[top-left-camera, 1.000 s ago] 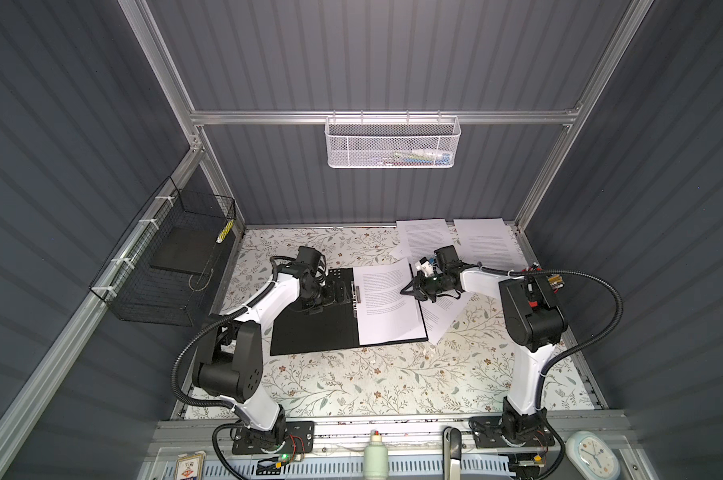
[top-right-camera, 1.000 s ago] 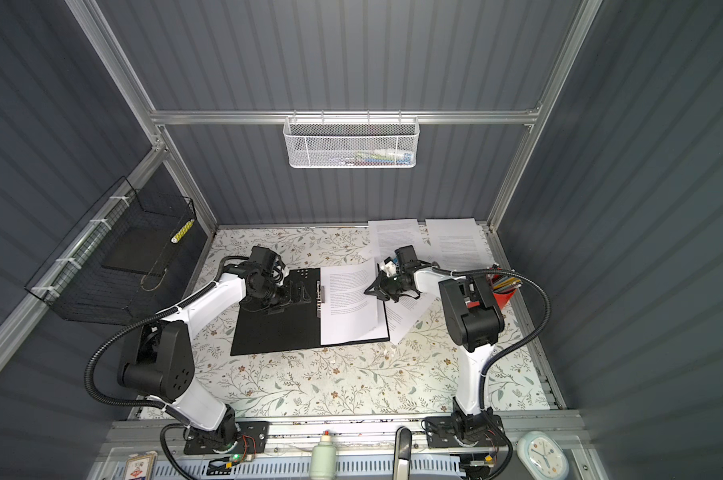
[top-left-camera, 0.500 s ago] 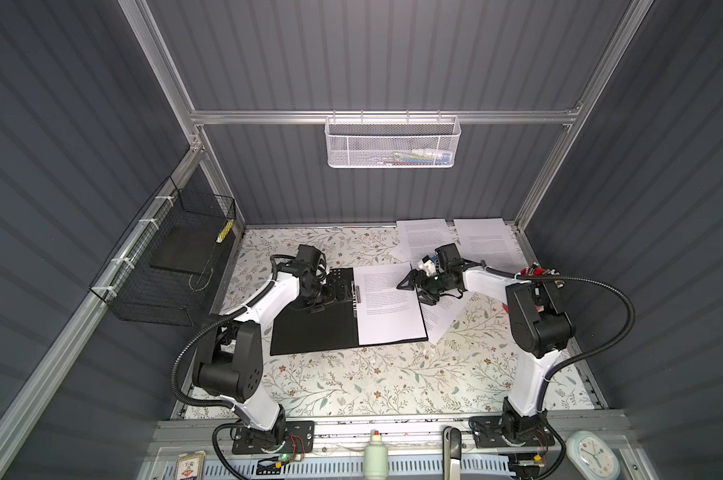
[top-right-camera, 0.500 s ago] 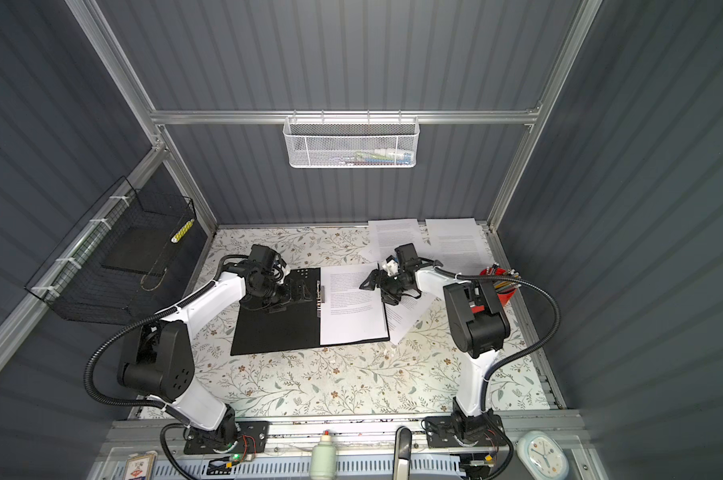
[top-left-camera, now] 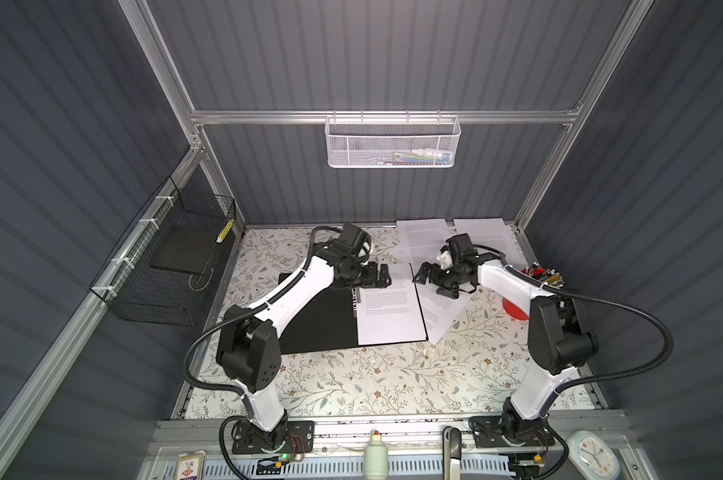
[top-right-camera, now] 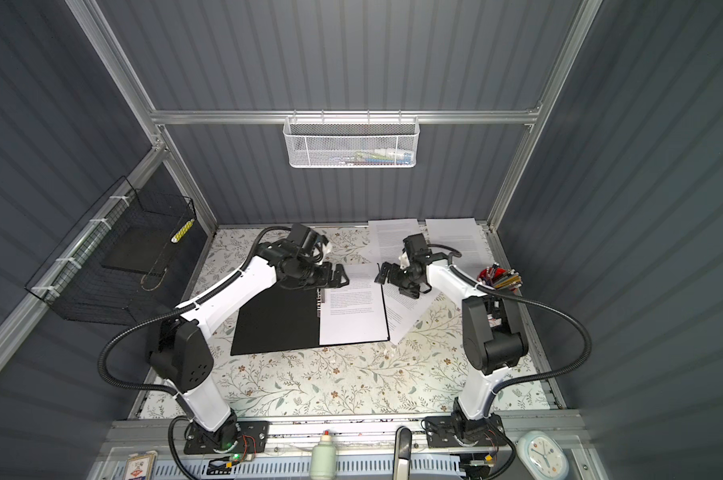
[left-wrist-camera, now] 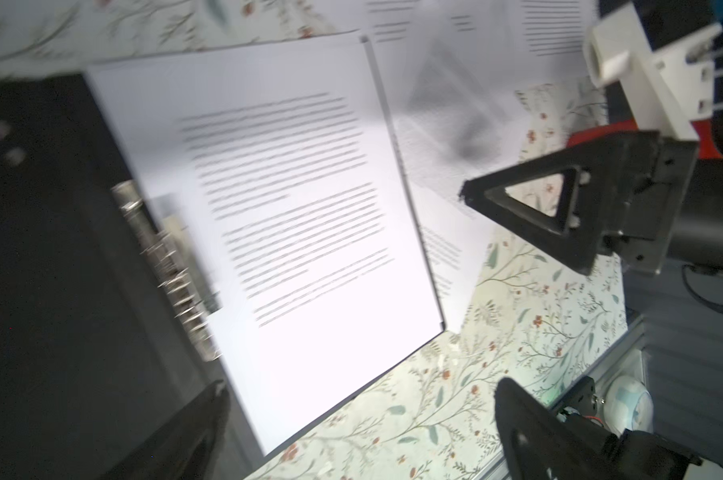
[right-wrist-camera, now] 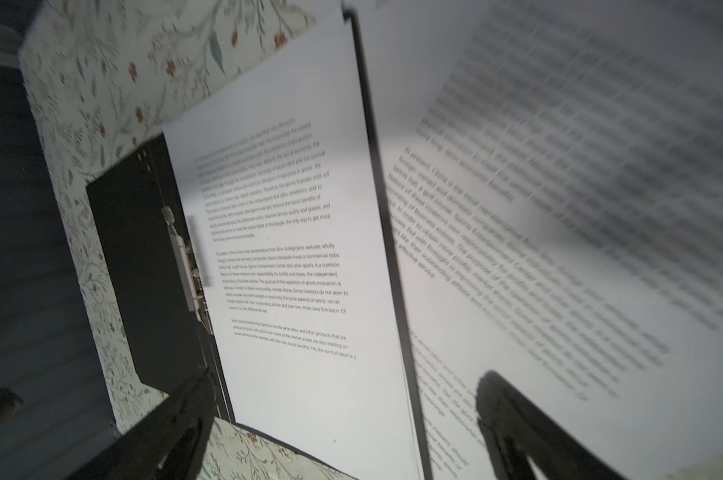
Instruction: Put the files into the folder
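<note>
A black wire basket (top-left-camera: 164, 266) is hung on the left wall. On the floral-patterned table (top-left-camera: 372, 382) the folder (top-left-camera: 318, 324) is laid open and flat with its matte black inside upward, and a shiny metal clip (top-left-camera: 355, 301) is set along the spine. The left gripper (top-left-camera: 382, 276) is held over the spine's far end, spread wide with nothing in it. A smooth white printed sheet (top-left-camera: 389, 320) is laid on the folder's right half. The right gripper (top-left-camera: 428, 279) is poised at that sheet's far right corner, its black triangular fingers (left-wrist-camera: 530, 222) parted wide and empty. Loose sheets (top-left-camera: 420, 239) are spread behind, and one is tucked partly beneath the folder. Compared with a second ago, the left gripper is shifted rightward, and the right gripper's jaws, then nearly closed, are opened.
</note>
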